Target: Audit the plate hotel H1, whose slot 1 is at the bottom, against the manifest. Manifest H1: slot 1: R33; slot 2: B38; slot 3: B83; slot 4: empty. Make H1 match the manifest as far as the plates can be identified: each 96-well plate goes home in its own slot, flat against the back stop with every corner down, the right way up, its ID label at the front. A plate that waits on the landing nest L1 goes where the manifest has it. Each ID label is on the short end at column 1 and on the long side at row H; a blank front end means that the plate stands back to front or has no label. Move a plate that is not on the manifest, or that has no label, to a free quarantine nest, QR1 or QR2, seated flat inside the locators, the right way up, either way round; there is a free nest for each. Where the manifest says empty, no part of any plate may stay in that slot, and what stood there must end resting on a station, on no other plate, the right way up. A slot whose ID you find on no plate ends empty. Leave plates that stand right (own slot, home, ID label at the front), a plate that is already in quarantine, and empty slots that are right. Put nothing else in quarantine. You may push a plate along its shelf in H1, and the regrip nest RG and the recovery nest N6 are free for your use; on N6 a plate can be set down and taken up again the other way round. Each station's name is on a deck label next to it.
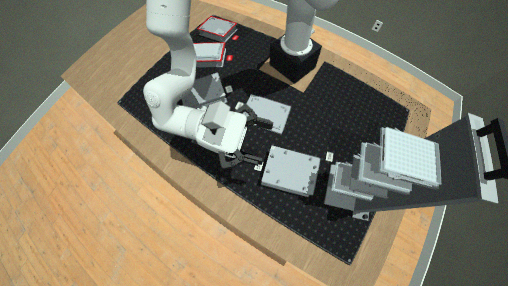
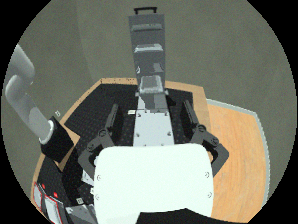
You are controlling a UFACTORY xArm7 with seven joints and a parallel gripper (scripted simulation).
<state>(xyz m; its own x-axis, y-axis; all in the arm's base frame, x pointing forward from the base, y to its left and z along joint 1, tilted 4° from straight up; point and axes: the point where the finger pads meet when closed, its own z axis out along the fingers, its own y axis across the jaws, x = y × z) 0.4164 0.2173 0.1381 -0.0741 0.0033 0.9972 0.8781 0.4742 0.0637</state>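
The plate hotel H1 (image 1: 400, 172) stands at the right end of the black deck, its shelves stepped out toward the left. A white 96-well plate (image 1: 411, 156) lies on the topmost level. Grey surfaces (image 1: 372, 172) show on the lower levels; I cannot read any labels. My gripper (image 1: 264, 141) is open and empty, level above the deck between two grey nests and pointing toward the hotel. In the wrist view the open fingers frame a grey nest (image 2: 154, 129), with the hotel (image 2: 149, 50) beyond it.
A grey nest (image 1: 290, 170) lies between the gripper and the hotel. Another (image 1: 270, 112) lies behind the gripper and a third (image 1: 207, 90) under the arm. Two red-edged nests (image 1: 216, 27) (image 1: 209, 52) sit at the far left. The robot base (image 1: 295, 52) stands at the back.
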